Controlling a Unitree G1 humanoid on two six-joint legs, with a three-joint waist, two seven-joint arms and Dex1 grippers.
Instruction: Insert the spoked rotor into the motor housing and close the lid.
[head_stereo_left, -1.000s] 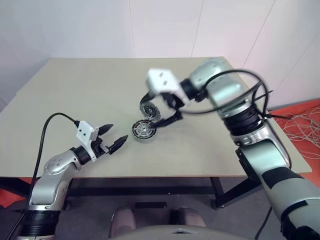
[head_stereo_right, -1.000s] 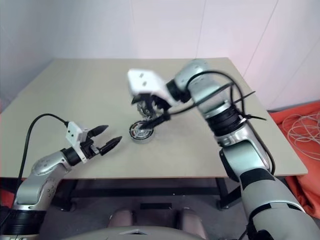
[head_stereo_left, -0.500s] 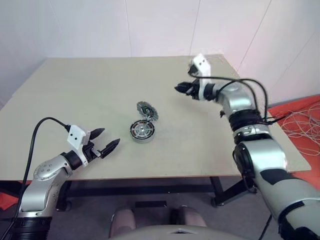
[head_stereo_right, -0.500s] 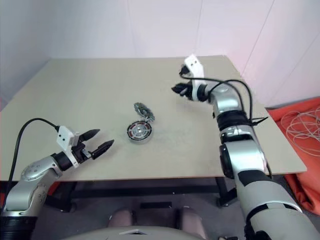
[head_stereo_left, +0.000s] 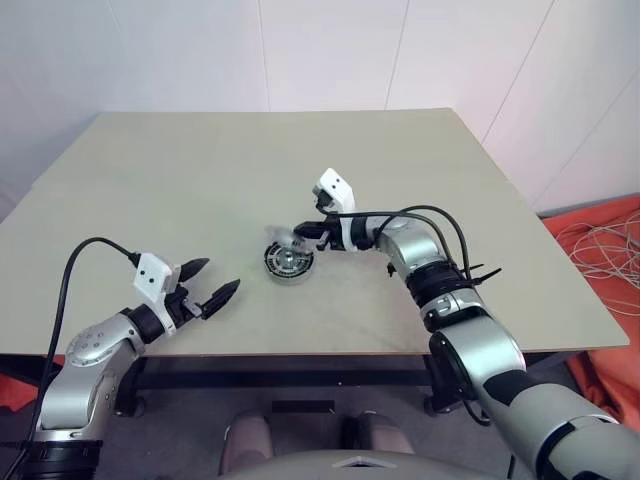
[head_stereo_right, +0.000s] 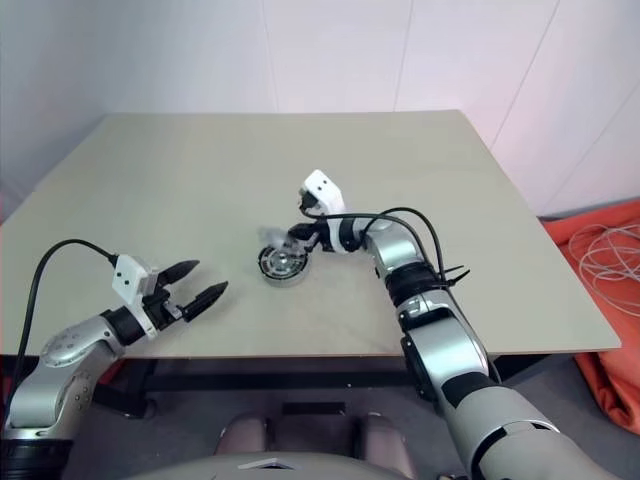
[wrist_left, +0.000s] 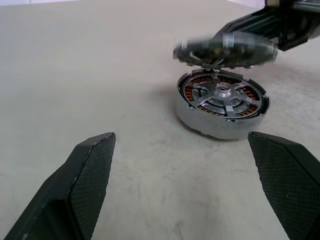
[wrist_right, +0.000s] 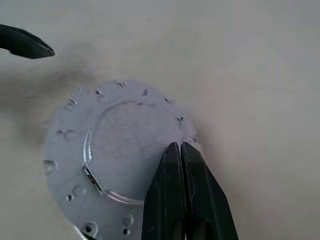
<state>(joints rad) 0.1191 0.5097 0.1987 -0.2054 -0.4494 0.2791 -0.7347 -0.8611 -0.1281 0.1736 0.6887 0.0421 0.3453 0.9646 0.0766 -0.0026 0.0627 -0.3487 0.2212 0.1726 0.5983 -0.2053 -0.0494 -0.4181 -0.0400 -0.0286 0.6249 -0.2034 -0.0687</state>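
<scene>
Right gripper (head_stereo_left: 303, 233) is fully shut, its 2 black fingers (wrist_right: 176, 185) pressed together with nothing between them. They lie across the pale top face of the lid (wrist_left: 225, 50), at its edge. I cannot tell whether the tips press on it or hang just above it. No part is clamped.

Left gripper (head_stereo_left: 212, 281) is wide open and empty. It hovers over the near part of the table (head_stereo_left: 180, 170), well apart from the parts and pointing toward them.

Half a second ago the right arm was off toward the table's right side, and the lid leaned on the table just behind the housing (wrist_left: 210, 125). Now the arm has come back down to the parts. Its fingers, spread 1 second ago, are closed. The lid shows as a motion blur, roughly level and just above the housing's far rim. It is off the table and not yet seated.

The rotor (wrist_left: 227, 102) already sits inside the housing, its spokes and hub ringed by the copper windings, so insertion looks done.

The task seems to be in its last step. The shut fingers appear to work as a pusher, tipping the lid over onto the housing. The lid is moving and unheld, so it could land off-centre or slide past the rim.
</scene>
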